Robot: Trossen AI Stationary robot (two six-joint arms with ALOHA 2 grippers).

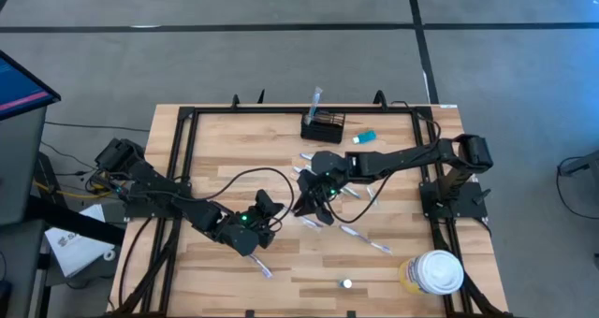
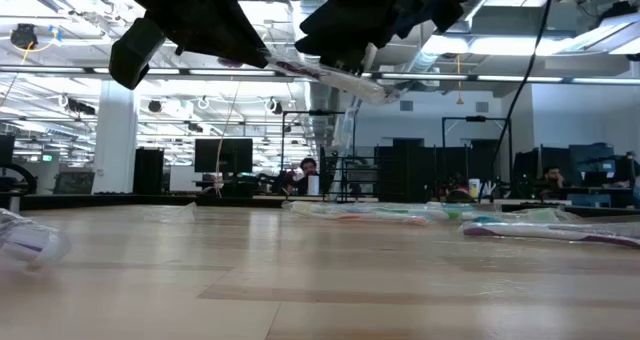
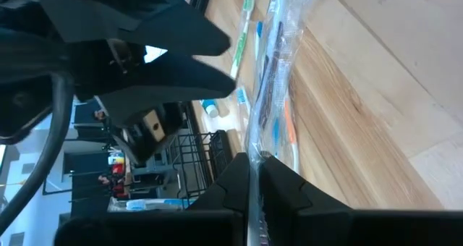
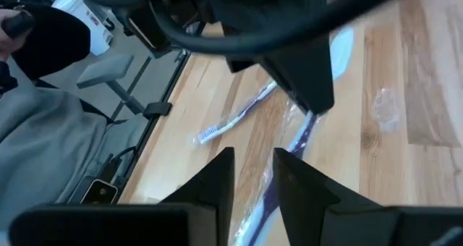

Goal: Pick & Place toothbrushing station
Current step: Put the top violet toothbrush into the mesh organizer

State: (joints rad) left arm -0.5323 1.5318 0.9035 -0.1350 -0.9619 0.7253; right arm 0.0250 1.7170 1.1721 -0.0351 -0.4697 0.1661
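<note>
A grey floor crossed by dark lines surrounded the wooden worktop, which carried a black frame along its edges. Both dark arms reached toward the middle. The toothbrushing station, a small black wire-mesh box, stood near the far edge with a wrapped toothbrush upright in it, well apart from both tools. The right tool hung over the centre of the worktop, nearer the station, its fingers slightly parted around a wrapped toothbrush; whether they truly gripped it could not be told. The left tool sat just beside it, closed on the same clear wrapper.

A round white-lidded tub stood at the near right corner, and a small blue tube lay just beside the station. The high view showed these, and the left wrist view showed the tube too. The low view showed both tools raised above the worktop with the toothbrush between them, and people at desks in the office behind.
</note>
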